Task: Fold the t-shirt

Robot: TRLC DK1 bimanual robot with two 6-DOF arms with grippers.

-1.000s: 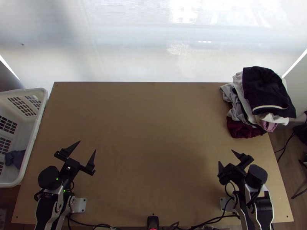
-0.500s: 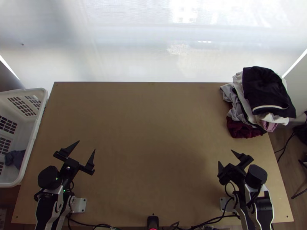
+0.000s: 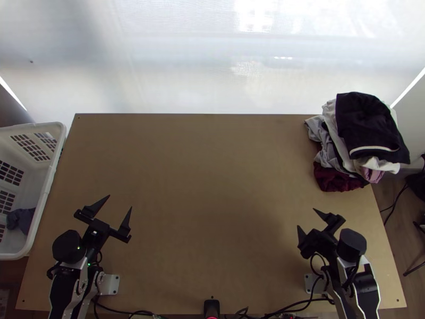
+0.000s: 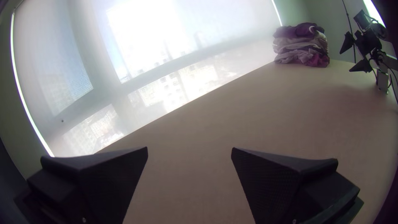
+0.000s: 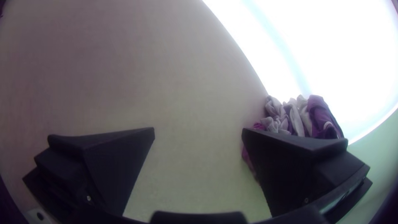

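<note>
1. My left gripper (image 3: 120, 201) is held above the near left part of the table (image 3: 202, 175), its two fingers spread wide apart with nothing between them.
2. My right gripper (image 3: 306, 218) is above the near right part of the table, fingers likewise well apart and holding nothing.
3. The clothes sit in a stacked pile (image 3: 330, 151) at the table's far right corner, beyond my right gripper and touching neither of my grippers. I cannot tell which piece is the t-shirt.
4. On top of the pile lies a black garment (image 3: 366, 122) with a white trim; pale grey and white cloths bunch beneath it, and a dark red cloth (image 3: 337, 178) pokes out low on the near side.
5. Beside the table's left edge I see a white basket (image 3: 45, 199) with a crumpled blue-grey cloth (image 3: 21, 219) inside.
</note>
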